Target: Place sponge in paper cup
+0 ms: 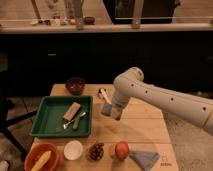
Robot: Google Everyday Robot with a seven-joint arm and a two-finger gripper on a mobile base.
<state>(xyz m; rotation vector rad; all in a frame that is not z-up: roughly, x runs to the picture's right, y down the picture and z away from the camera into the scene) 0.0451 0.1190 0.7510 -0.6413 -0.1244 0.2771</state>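
Note:
My gripper [113, 111] hangs over the wooden table [142, 131], just right of the green tray. It is shut on the sponge [106, 109], a small blue-grey block that shows at its left side, lifted off the table. The paper cup [73, 149], small, white and round, stands near the front edge, below and to the left of the gripper. The white arm comes in from the right.
The green tray [47, 116] holds a tan block [72, 110] and a fork. An orange bowl [31, 156] sits front left, a dark red bowl [75, 85] at the back. An orange fruit [121, 149], a dark cluster [96, 151], a blue-grey cloth [145, 159] and a white utensil [102, 93] also lie here.

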